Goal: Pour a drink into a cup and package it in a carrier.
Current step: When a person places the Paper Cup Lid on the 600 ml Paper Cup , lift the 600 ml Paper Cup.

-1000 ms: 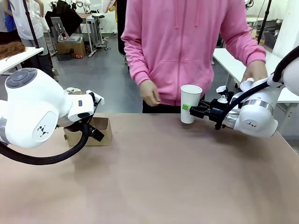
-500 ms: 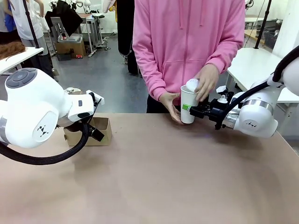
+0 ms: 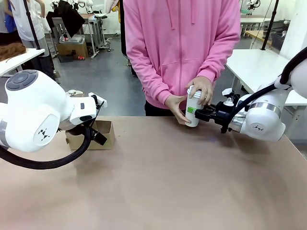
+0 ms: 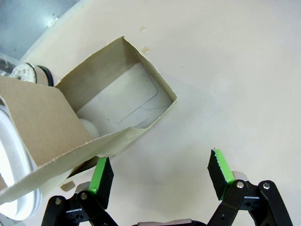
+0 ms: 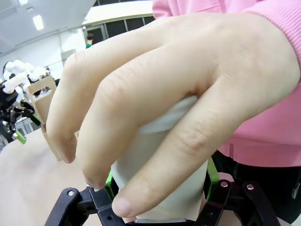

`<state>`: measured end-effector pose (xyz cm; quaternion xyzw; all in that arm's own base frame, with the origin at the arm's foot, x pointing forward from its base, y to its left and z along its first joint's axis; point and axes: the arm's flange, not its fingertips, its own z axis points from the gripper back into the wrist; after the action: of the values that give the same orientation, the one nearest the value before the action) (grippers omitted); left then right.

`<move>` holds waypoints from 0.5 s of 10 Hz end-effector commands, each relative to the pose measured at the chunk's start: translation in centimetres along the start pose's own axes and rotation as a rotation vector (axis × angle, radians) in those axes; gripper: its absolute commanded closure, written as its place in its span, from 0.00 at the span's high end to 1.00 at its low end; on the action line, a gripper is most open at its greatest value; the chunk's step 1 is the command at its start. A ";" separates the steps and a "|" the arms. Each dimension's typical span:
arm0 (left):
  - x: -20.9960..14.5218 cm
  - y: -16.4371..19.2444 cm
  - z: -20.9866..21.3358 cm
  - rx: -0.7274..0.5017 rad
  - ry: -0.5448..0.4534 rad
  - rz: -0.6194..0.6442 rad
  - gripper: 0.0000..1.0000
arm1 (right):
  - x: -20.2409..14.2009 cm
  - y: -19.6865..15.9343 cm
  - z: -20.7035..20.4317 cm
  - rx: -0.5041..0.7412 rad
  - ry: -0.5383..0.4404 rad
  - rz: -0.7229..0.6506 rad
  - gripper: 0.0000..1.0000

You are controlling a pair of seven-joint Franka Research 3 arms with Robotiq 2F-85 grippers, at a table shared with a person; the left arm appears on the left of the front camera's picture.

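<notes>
Cup (image 3: 194, 120) in R gripper (image 5: 161, 183); L gripper (image 4: 161, 162) wide.

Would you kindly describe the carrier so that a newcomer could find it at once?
On the table, look to the robot's left, just past the open left gripper. There sits the carrier, a low open-topped box of brown cardboard, whereas the cup is white.

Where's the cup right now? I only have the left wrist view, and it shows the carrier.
Observer: At the far side of the table, the cup is held by the right gripper, fingers shut on its sides.
Operator: Is the person touching it?
Observer: Yes. One hand covers its top; the other hand cups its side.
Operator: Is it near the carrier?
Observer: No, the carrier sits well apart, on the robot's left side.
</notes>
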<state>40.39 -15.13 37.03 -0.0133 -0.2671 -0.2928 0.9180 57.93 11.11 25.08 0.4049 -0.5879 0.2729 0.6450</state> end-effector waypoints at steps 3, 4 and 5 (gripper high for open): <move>0.0 0.0 0.0 -0.001 -0.001 0.000 1.00 | 0.5 0.5 0.1 -0.002 -0.006 0.002 0.80; 0.0 0.0 0.0 -0.001 -0.001 0.000 1.00 | 0.5 0.5 0.1 -0.002 -0.006 0.002 0.80; 0.0 0.0 0.0 -0.001 -0.001 0.000 1.00 | 0.5 0.5 0.1 -0.002 -0.006 0.002 0.80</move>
<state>40.39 -15.13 37.03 -0.0133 -0.2671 -0.2928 0.9180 57.79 11.13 24.81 0.4052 -0.5856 0.2723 0.6471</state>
